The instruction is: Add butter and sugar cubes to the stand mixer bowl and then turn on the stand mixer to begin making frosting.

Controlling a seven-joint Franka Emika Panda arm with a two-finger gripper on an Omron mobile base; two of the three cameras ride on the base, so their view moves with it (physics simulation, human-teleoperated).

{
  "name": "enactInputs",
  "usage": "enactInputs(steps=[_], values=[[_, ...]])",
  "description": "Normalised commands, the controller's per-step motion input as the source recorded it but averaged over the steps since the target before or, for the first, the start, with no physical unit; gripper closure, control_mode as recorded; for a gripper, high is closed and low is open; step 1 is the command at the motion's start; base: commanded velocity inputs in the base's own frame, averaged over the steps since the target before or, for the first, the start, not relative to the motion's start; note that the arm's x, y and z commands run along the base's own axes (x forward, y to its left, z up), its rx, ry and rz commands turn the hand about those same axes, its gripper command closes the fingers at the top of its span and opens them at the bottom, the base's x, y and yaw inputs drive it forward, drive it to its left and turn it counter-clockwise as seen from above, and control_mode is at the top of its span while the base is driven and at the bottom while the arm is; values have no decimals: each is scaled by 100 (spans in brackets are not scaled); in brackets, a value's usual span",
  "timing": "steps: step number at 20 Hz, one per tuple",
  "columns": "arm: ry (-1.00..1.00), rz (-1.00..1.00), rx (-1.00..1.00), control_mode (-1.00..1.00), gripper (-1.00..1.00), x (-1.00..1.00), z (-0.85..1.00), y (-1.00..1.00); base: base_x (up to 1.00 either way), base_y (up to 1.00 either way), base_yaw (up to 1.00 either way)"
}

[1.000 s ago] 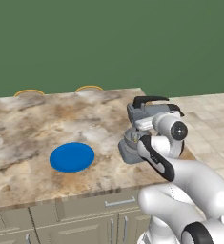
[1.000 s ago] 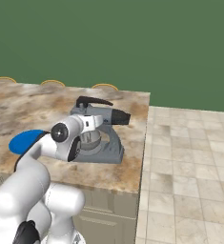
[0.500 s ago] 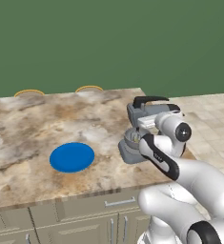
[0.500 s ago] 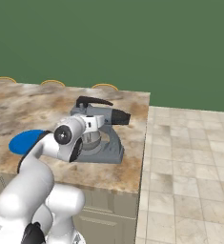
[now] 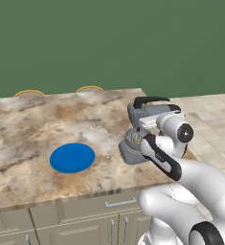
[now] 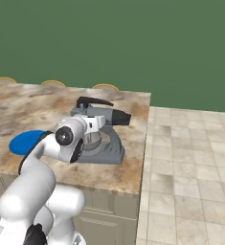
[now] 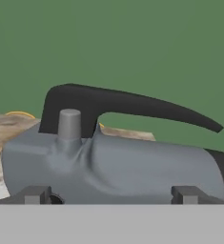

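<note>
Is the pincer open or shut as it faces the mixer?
Open. In the hand view, the pincer has its two dark fingertips far apart, holding nothing, with the stand mixer head and black lever beyond.

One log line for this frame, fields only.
phase: beside mixer, below lever | gripper: open, empty | target: grey stand mixer, black curved lever | round blue plate: bare

I see a round blue plate (image 5: 72,157) lying flat on the marbled counter (image 5: 28,129), left of centre, drawer fronts (image 5: 80,210) along the counter's near edge, yellow-rimmed stool tops (image 5: 29,93) past its far edge, a green wall (image 5: 109,43) behind, beige floor tiles (image 6: 190,162) to the right
</note>
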Motion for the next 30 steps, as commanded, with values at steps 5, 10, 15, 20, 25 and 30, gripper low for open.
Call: enactInputs(steps=[5,10,15,20,25,30], values=[[0,0,0,-100,-100,0,-6,7,0,0,0],[0,-1,0,-100,-100,0,-39,51,0,0,0],[0,-5,0,-100,-100,0,-57,49,0,0,0],[0,-9,1,-100,-100,5,-84,23,0,0,0],[-1,-6,0,-100,-100,35,-69,2,0,0,0],[-2,-1,2,-100,-100,40,-36,-21,0,0,0]])
